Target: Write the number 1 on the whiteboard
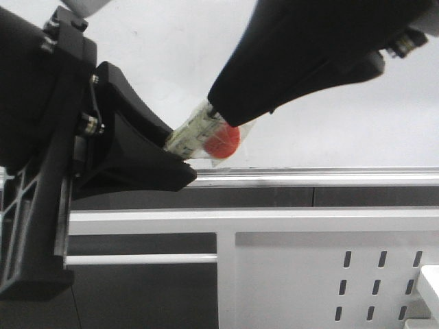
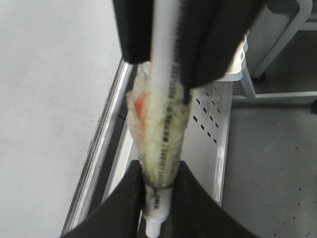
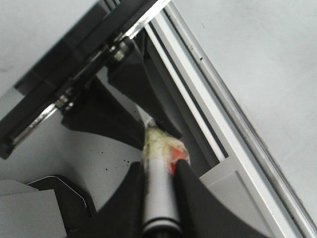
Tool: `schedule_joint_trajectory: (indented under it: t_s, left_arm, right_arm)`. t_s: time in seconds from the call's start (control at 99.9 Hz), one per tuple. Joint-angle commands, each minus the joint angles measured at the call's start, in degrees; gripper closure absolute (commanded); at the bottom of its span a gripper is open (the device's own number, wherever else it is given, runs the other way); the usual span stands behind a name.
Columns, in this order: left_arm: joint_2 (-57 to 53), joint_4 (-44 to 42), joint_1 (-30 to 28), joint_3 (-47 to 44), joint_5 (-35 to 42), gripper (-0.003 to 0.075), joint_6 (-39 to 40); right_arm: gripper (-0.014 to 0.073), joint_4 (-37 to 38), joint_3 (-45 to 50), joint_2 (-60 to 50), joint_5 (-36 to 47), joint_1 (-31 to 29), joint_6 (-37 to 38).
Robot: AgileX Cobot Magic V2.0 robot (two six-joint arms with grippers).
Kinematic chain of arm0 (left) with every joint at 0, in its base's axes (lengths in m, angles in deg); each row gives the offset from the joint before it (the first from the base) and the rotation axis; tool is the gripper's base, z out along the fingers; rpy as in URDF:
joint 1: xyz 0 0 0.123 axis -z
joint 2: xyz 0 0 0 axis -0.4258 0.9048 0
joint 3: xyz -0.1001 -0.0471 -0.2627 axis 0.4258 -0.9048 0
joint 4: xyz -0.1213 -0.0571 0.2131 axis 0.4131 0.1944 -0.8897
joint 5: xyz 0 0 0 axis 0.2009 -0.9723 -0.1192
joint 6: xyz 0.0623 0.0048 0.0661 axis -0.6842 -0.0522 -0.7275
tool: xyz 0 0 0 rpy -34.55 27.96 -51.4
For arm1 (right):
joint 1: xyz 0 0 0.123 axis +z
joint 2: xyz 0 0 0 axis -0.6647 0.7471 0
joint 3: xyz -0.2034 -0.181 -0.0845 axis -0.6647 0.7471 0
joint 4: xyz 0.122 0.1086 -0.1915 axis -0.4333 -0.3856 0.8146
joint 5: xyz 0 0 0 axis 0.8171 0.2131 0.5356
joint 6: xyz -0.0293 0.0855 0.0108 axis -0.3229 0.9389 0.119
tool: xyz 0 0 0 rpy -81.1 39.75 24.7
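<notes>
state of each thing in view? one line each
marker pen: held at both ends, tape-wrapped in the middle, off the board
left hand: shut on marker pen
right hand: shut on marker pen
whiteboard: blank, no stroke visible
silver ledge: nothing resting on it

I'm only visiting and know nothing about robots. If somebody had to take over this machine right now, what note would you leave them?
Left gripper: shut on one end of the marker pen.
Right gripper: shut on the same pen at its other end. Both hold it just in front of the whiteboard, above its silver ledge.
Done: pen picked up and held by both grippers.
Left: no stroke shows on the board where it is visible, so the number 1 is apparently not yet written.
</notes>
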Motion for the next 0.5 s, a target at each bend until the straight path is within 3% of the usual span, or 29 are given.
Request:
schedule_joint_trajectory:
  t_s: [0.0,0.2,0.27,0.39,0.491]
  left_arm:
    - [-1.5,0.7,0.5,1.9,1.9,0.0740,0.3]
    - [-1.5,0.9,0.5,1.9,1.5,0.0701,0.3]
    - [-1.5,0.9,0.5,1.9,1.5,0.0599,0.3]
    - [-1.5,1.1,0.5,1.9,1.5,0.0353,0.3]
    - [-2.1,1.6,0.5,1.9,0.6,0.0270,0.3]
  right_arm:
    - [0.0669,0.3,-2.1,-0.8,4.5,0.1,-0.4]
    - [0.0669,0.3,-2.1,-0.8,5.1,0.1,-0.4]
    - [0.0671,0.3,-2.1,-0.8,5.1,0.1,-0.4]
    - [0.0671,0.3,-2.1,-0.8,5.7,0.1,-0.4]
    - [0.0671,0.3,-2.1,-1.4,6.6,0.1,-0.4]
